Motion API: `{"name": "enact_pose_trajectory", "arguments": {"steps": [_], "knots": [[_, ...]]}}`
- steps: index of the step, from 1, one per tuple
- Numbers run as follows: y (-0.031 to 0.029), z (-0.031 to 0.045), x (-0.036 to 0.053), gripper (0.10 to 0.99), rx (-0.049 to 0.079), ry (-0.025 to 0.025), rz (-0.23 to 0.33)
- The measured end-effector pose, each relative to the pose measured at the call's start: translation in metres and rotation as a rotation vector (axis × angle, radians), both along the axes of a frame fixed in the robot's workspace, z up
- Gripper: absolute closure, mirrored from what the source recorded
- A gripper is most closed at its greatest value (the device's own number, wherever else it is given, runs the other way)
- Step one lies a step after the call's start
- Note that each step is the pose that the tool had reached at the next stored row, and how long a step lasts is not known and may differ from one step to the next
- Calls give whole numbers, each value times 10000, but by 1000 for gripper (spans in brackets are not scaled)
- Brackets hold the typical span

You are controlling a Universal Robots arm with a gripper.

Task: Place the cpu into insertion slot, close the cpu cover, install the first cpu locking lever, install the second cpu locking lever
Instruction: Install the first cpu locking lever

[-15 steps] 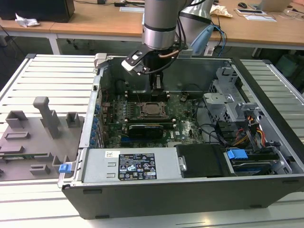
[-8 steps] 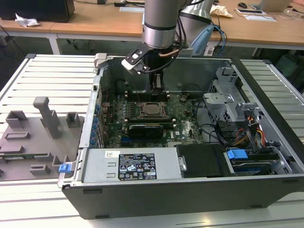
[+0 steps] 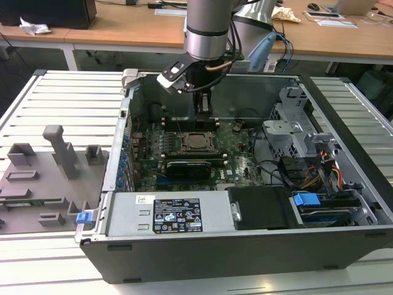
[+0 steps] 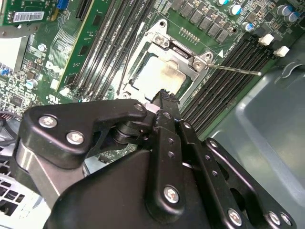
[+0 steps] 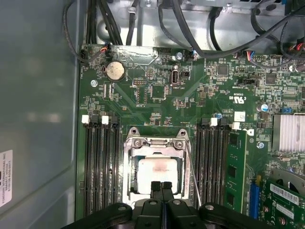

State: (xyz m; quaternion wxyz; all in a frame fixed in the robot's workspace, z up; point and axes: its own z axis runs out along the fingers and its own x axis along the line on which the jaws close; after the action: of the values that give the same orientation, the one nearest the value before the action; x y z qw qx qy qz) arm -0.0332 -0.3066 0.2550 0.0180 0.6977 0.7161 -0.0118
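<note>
Right now the hand [image 5: 162,187] is pinched all the way shut, its two fingertips pressed side by side. I can see nothing held between them. It points down at the near edge of the insertion slot [image 5: 155,140]. I cannot tell if the tips touch the metal or hang just above it.

The cpu [image 5: 153,172] lies flat inside the slot. The cpu cover [image 5: 177,167] looks folded down around it, with the chip showing through its square window. A thin lever [image 4: 236,70] sticks out sideways from one corner, so I think it is not hooked down yet.

Around the slot is the green board [image 5: 157,95], with long black memory slots [image 5: 102,162] on both sides. All of it sits inside the open computer case [image 3: 344,246] on the pale slatted table [image 3: 61,98].

What could go wrong? If the hand pushes down too hard or at a slant, it might scratch the chip or press it crooked onto the tiny pins below. If it slides sideways, it could slip off the thin lever or bump the memory slots, which are very close. The loose lever might also spring away.

Some things are hard to see. In both wrist views the hand covers the near edge of the slot. I cannot make out whether the cover sits fully flat, or where the other lever is.
</note>
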Motion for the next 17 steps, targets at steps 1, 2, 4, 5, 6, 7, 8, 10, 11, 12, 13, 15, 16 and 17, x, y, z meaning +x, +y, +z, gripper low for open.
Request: {"name": "enact_pose_trajectory", "arguments": {"steps": [1,2,4,5,6,7,8,10,11,12,13,15,16,17], "knots": [[0,8,0,980,0,0,1],[0,17,0,980,0,0,0],[0,50,0,980,1,0,0],[0,77,0,980,1,0,0],[0,97,0,980,0,0,0],[0,108,0,980,1,0,0],[0,110,0,980,3,-1,17],[0,110,1,980,3,-1,302],[0,111,1,980,1,0,476],[0,110,1,980,2,0,665],[0,110,0,980,2,0,836],[0,110,0,980,1,0,1181],[0,110,0,980,1,0,1368],[0,111,0,980,0,-1,1611]]}}
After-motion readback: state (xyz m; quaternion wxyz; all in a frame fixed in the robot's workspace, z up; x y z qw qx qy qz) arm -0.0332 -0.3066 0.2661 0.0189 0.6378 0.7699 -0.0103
